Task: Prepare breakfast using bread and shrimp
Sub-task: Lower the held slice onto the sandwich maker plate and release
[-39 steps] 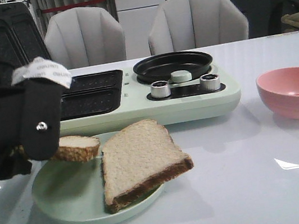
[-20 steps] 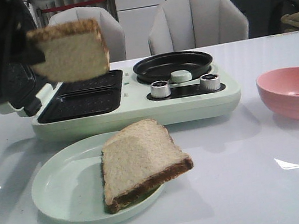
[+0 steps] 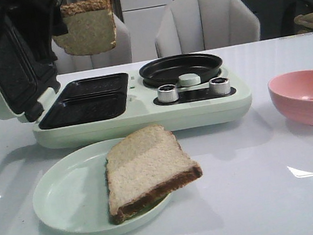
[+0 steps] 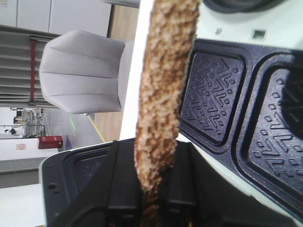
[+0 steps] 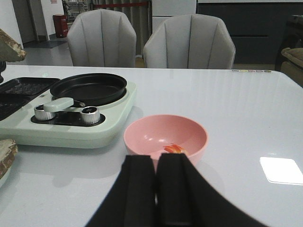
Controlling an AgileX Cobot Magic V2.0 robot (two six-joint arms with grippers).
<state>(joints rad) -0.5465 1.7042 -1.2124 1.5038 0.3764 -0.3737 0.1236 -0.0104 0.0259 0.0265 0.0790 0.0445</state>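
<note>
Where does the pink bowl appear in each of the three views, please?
Front view: the pink bowl stands on the table at the right, beside the green cooker.
Left wrist view: not in it.
Right wrist view: it sits at centre, just beyond the right gripper, with the shrimp inside.
Shared landmark: the cooker's black round pan.

Left arm raised, upper left of the front frame; left gripper (image 4: pixel 149 201) clamped on a bread slice (image 3: pixel 90 26). Right gripper (image 5: pixel 156 189) low, lower centre of its wrist frame, fingers slightly apart, most likely holding something.
</note>
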